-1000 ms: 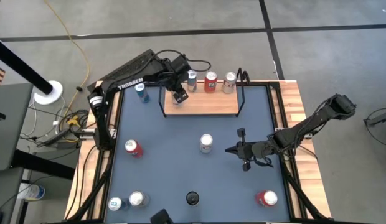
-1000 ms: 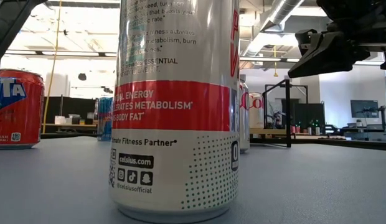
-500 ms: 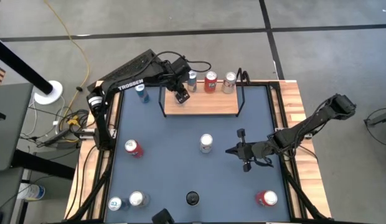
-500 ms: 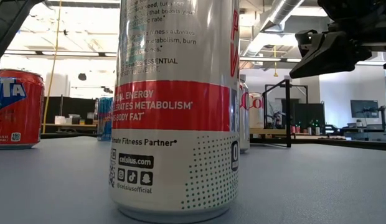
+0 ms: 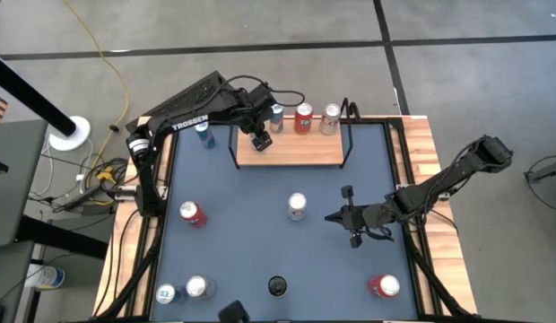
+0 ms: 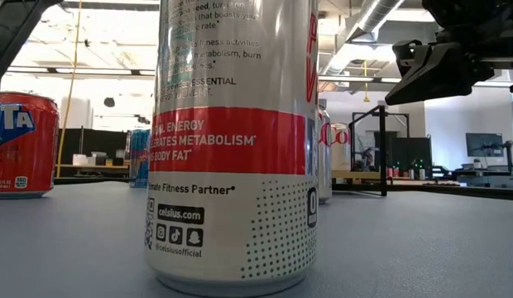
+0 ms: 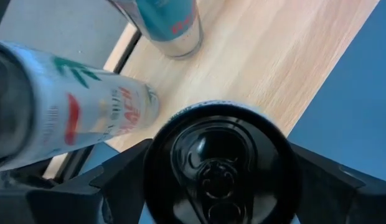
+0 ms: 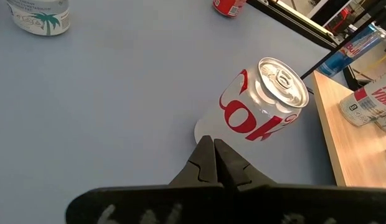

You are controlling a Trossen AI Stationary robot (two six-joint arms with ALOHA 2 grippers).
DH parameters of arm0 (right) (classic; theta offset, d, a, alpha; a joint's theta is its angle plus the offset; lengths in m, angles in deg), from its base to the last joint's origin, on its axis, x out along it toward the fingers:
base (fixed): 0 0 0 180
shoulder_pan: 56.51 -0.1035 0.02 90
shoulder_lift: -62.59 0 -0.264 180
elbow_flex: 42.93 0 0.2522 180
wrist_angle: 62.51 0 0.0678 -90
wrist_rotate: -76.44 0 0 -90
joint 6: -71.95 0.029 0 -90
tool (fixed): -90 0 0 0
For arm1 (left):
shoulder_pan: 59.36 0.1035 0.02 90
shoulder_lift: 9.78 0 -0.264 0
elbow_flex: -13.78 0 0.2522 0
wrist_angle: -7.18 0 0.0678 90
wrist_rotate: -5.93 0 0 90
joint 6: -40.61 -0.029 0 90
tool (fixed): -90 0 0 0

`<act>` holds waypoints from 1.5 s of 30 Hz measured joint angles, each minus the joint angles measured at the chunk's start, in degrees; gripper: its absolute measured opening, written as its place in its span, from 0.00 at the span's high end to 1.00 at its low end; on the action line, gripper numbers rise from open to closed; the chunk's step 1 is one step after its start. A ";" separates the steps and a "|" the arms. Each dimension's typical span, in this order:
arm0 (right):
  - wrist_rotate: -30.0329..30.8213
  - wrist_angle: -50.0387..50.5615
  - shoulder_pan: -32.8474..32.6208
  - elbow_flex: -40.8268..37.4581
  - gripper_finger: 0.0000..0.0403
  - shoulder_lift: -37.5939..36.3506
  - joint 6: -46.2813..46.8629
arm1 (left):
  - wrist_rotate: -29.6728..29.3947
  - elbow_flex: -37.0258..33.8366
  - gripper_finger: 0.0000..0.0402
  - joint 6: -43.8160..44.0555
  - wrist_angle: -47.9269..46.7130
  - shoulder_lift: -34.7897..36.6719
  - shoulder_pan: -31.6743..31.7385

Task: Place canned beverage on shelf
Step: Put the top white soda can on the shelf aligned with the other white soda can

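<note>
Black can: upright on the shelf's left front part, between the left gripper's fingers.
Left gripper: fingers spread either side of the can.
Right gripper: fingers pressed together, above the table, near a silver can.
Back row: three cans on the shelf.

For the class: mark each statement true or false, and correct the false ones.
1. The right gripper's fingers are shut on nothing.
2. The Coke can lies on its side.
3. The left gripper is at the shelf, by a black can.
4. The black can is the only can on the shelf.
1. True: the right gripper is shut and empty.
2. False: the Coke can stands upright on the table.
3. True: the left gripper is at the shelf, by the black can.
4. False: a teal can stands there too.
</note>
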 joint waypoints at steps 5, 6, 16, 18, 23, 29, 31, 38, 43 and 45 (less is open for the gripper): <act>0.00 0.04 0.00 0.00 1.00 0.00 0.00 | -0.95 4.39 0.22 0.25 -2.74 0.01 -0.11; 0.00 0.07 0.00 0.00 1.00 0.00 0.00 | -1.08 5.67 0.22 0.30 -3.98 0.01 -0.23; -0.02 0.85 0.00 0.00 1.00 0.00 0.42 | -7.43 17.35 0.22 4.07 -10.03 0.10 -3.41; 0.00 0.85 0.00 0.00 1.00 0.00 0.42 | -6.42 18.09 0.22 4.57 -8.97 0.11 -4.97; 0.00 0.81 0.00 0.00 1.00 0.00 0.44 | -5.53 16.08 0.26 2.24 -5.05 0.08 -9.75; -0.02 0.79 -0.02 0.00 1.00 0.00 0.44 | -12.09 11.94 0.45 -1.26 -1.63 0.03 -14.00; -0.02 0.79 -0.02 0.00 1.00 0.00 0.44 | -13.13 10.32 0.55 -1.95 -0.31 0.12 -14.73; -0.02 0.75 0.00 0.00 1.00 0.00 0.46 | -19.18 3.98 0.96 -5.90 7.54 0.19 -14.94; -0.02 0.76 -0.07 0.00 1.00 0.00 0.46 | -18.48 2.09 0.99 -6.20 9.05 0.05 -13.59; -0.02 0.76 -0.07 0.00 1.00 0.00 0.46 | -17.95 1.17 1.00 -6.02 9.34 0.19 -13.18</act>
